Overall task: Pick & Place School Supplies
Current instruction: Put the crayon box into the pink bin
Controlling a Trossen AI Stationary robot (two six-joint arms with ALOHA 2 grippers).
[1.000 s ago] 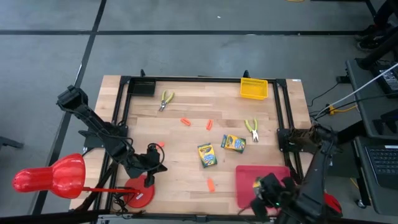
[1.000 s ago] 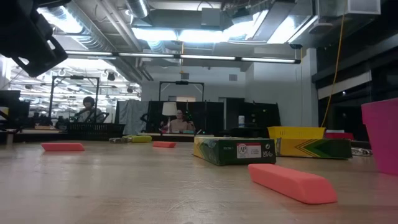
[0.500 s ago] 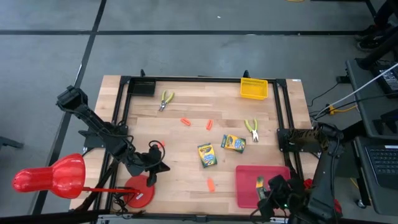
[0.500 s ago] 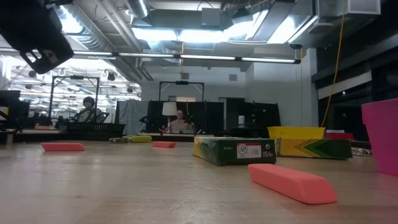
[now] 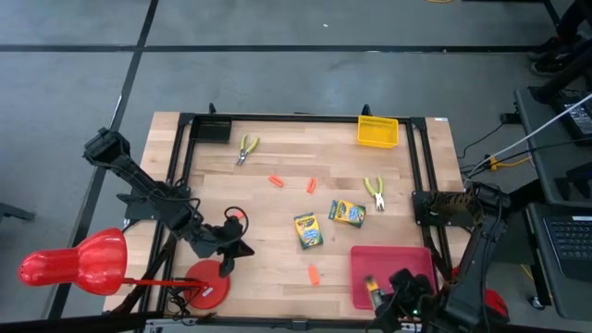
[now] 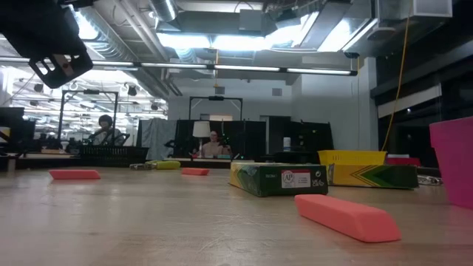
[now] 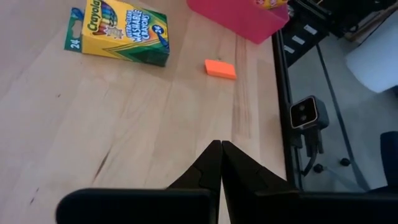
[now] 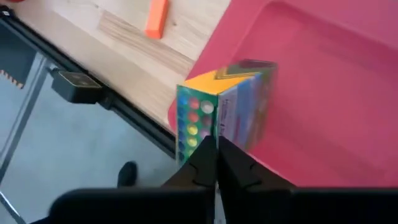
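Over the flat red plastic tray (image 5: 421,264) at the wooden worktop's (image 5: 277,208) near right corner, a small yellow-green cardboard crayon box (image 8: 224,106) is held up by its end in the right gripper's (image 8: 216,163) closed fingers, long axis pointing away from them; the left gripper's (image 7: 221,163) fingers are also closed, holding nothing.

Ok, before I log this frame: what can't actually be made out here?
- Crayon box over the red tray: right wrist view, the right gripper covers its lower end, so just how the fingers grip it is unclear.
- Same box, high view: partly under the right arm.
- Red tray, low view: cut off by the picture's edge.
- Fifth orange stub: not found in any view.
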